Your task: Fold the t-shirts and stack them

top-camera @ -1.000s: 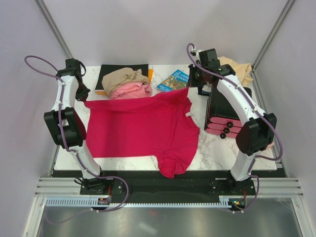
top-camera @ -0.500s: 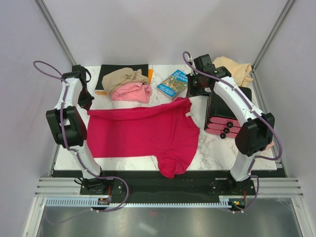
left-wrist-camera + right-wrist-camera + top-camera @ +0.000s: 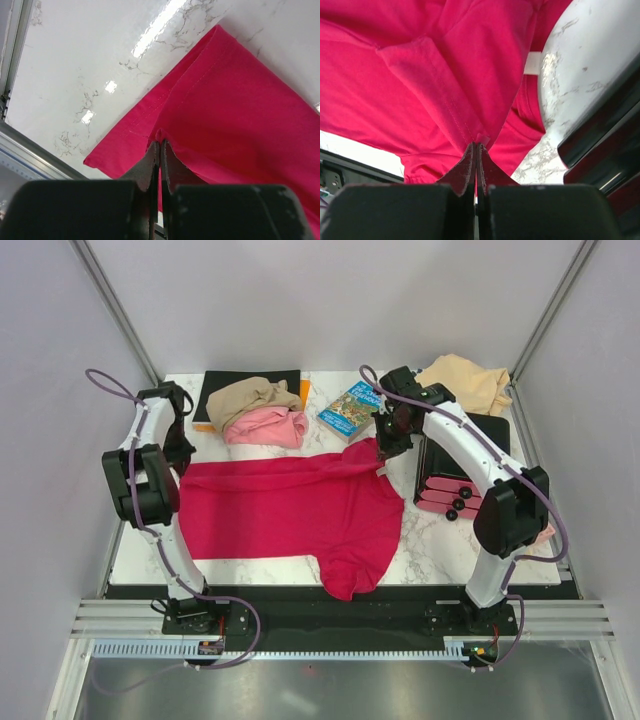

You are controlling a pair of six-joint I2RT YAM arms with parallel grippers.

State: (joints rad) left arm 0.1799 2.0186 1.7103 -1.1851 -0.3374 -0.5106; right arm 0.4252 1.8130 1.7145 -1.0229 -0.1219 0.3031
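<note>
While clamped tight | left end effector (image 3: 159, 146): crimson t-shirt (image 3: 290, 510) edge | right end effector (image 3: 476, 146): same shirt

Bright, even light; glare streaks the tabletop (image 3: 100, 60).

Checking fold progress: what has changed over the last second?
The left arm and right arm, jaws shut on the far edge of the red shirt, drew that edge toward the near side, uncovering more of the white tabletop. Nothing was let go. The tan shirt, pink shirt, book and mat stayed put.
</note>
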